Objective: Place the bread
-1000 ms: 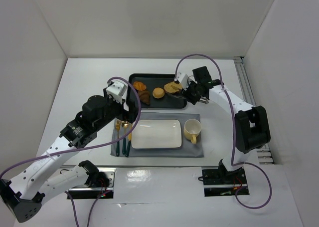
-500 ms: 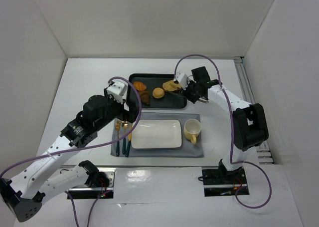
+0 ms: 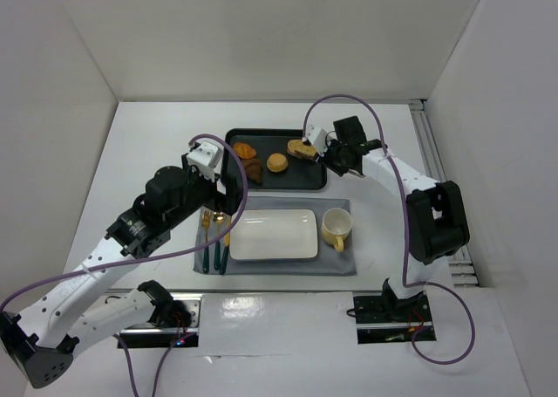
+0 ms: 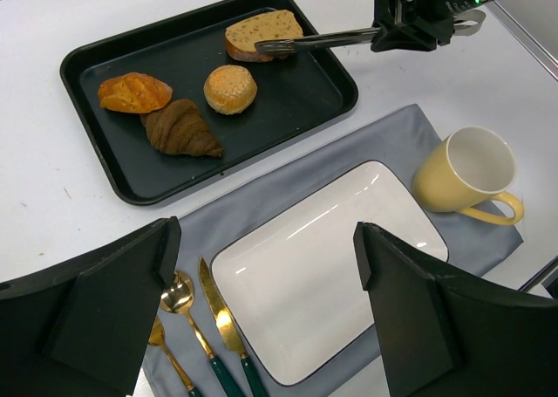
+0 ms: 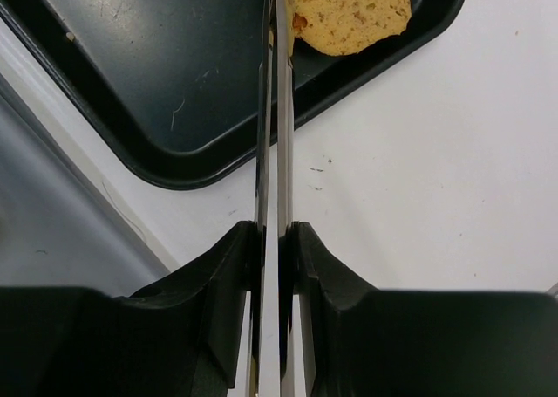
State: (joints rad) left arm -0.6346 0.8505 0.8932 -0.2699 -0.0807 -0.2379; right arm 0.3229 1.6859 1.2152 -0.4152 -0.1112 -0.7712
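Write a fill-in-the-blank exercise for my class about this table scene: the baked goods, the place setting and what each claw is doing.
1. The right claw grips metal ____ whose tips are at the bread slice.
2. The bread slice lies in the black ____, along with a croissant.
3. The yellow mug stands to the right of the white ____.
4. The left claw has its fingers wide ____.
Missing words: tongs; tray; plate; open.

The bread is a thick oval slice, golden-tan and porous on its cut face, with a darker brown crust round the edge; it lies cut face up in the far right corner of the black tray. Thin metal blades touch its near edge; whether they pinch it cannot be told.
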